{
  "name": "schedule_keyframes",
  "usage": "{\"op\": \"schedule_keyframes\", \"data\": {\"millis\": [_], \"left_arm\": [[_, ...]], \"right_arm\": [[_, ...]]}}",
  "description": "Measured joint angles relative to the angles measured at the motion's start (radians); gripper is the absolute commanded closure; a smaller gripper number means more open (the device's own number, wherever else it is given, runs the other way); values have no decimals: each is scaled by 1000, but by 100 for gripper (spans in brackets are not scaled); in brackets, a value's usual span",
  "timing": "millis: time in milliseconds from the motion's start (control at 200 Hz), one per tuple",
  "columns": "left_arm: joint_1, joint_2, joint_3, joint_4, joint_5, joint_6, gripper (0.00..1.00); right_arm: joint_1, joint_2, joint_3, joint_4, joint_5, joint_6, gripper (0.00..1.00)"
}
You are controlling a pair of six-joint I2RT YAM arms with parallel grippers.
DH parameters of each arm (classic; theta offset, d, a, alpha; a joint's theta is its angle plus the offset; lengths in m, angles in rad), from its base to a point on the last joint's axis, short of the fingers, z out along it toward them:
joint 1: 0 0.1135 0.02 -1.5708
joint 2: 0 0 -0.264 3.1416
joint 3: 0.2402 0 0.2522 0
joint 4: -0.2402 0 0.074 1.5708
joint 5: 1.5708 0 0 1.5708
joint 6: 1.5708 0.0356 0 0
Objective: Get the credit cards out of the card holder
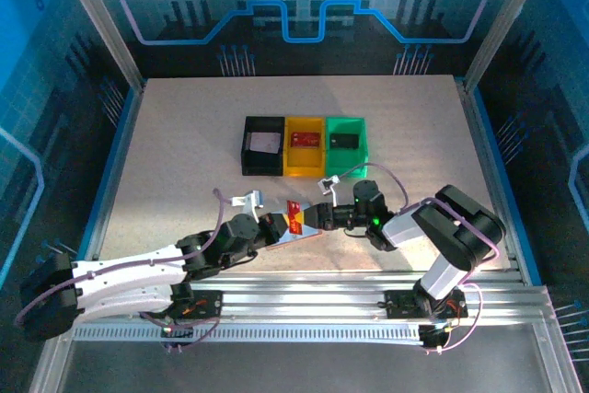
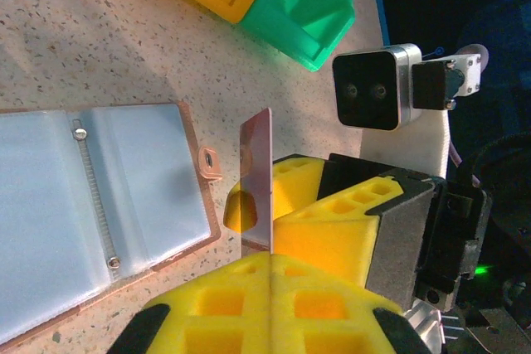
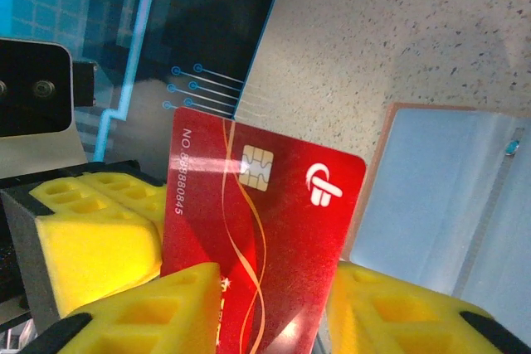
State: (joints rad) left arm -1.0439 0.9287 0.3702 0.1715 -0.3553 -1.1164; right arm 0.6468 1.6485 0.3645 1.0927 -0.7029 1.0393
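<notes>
- Step in hand: transfer of a red card [image 3: 265, 230] between hands, above the open holder [image 2: 99, 196], which lies flat on the worktop [image 2: 99, 39], pale pockets up.
- Left hand [image 2: 270, 275]: pads pressed together on the lower edge of the card, holding it upright and clear of the holder.
- Right hand [image 3: 274, 304]: fingers stand on either side of the card. They do not pinch it yet.
- Card: between the two hands near the front of the worktop, chip face toward the right wrist camera.
- Holder: the pockets seen from the left wrist show no card.
- Next move, as judged: the right hand must get a firm pinch before the left hand lets go, or the card may drop onto the holder. Then it can carry the card to a bin, probably the yellow bin [image 1: 304, 168], which holds a red card.
</notes>
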Motion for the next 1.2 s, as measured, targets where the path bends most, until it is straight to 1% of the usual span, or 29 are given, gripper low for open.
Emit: {"op": "schedule_keyframes", "data": {"millis": [65,290,505,715,880,1035,1201], "left_arm": [[-1,-3,0,3,0,0,100],[-1,-10,0,19,-5,0,100],[-1,-35,-1,17,-22,-1,100],[-1,-47,-14,17,-48,-3,100],[-1,-35,-37,-9,-48,-4,100],[-1,-32,-42,-12,-49,-4,100],[-1,-32,-42,-13,-49,-4,100]], "right_arm": [[0,9,-5,26,2,16,69],[0,48,-24,136,6,85,76],[0,47,-38,179,4,102,77],[0,24,-49,182,1,106,79],[8,-32,-51,241,-45,105,80],[8,-65,-50,270,-63,104,87],[8,-69,-50,237,-65,81,94]]}}
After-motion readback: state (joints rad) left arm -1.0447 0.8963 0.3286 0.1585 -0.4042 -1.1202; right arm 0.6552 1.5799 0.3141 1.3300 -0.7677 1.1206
